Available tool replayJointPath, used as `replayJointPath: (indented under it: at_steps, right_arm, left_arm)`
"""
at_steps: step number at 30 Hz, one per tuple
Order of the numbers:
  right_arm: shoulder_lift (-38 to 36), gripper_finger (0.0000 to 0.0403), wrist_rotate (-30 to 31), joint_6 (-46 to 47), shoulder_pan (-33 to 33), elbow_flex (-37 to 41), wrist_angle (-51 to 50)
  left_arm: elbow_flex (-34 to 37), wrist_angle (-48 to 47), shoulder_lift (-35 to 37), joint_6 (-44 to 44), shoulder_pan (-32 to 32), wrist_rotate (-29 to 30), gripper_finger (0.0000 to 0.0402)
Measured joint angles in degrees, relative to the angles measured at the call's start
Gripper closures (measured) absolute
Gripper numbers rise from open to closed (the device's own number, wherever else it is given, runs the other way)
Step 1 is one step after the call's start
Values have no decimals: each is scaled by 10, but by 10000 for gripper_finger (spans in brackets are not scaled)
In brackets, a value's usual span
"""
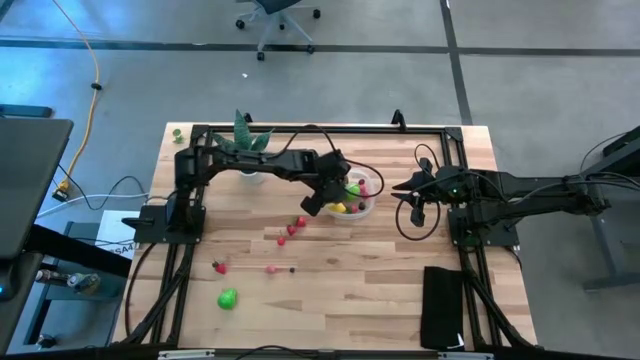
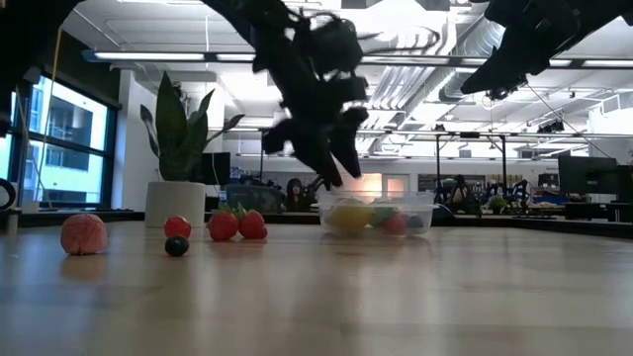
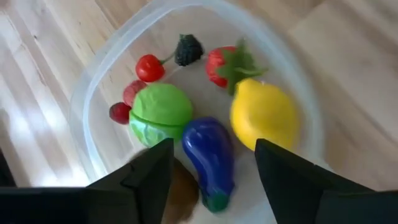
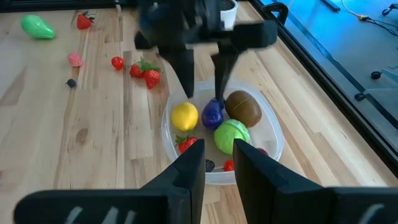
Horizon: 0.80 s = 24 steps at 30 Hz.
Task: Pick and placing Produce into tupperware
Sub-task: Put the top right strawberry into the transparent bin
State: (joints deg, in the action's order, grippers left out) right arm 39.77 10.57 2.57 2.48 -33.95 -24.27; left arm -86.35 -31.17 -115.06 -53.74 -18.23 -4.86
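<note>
The clear tupperware (image 1: 368, 200) stands far of the table's middle. It holds a green cabbage-like ball (image 3: 160, 109), a yellow lemon (image 3: 264, 115), a purple eggplant (image 3: 210, 155), a strawberry (image 3: 221, 65), a cherry (image 3: 149, 67), a dark berry (image 3: 188, 48) and a brown kiwi (image 4: 242, 107). My left gripper (image 3: 211, 149) hangs open just above the eggplant, fingers pointing down (image 4: 202, 93). My right gripper (image 4: 219, 158) waits to the right of the tupperware (image 1: 405, 187), raised, its fingers slightly apart. More produce lies loose on the table: three strawberries (image 1: 293, 230) and a green pear (image 1: 228, 298).
A potted spiky plant (image 1: 248, 145) stands at the far edge behind the left arm. A strawberry (image 1: 218, 267), a pink piece (image 1: 270, 268) and a dark berry (image 1: 291, 268) lie left of the middle. A black flat object (image 1: 440, 305) lies at the near right corner.
</note>
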Motion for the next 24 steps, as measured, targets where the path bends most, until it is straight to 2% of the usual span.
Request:
replayJointPath:
  at_steps: [3,10,13,17,24]
  right_arm:
    - [0,329,0,0,0,0,0]
    - [0,329,0,0,0,0,0]
    - [0,329,0,0,0,0,0]
    - [0,329,0,0,0,0,0]
    - [0,329,0,0,0,0,0]
  left_arm:
    - [0,-46,29,9,7,0,199]
    - [0,-226,107,55,29,-12,228]
    - [8,-267,124,60,45,-13,239]
    - [62,-248,133,81,65,-14,251]
    - [141,-142,134,107,70,-21,256]
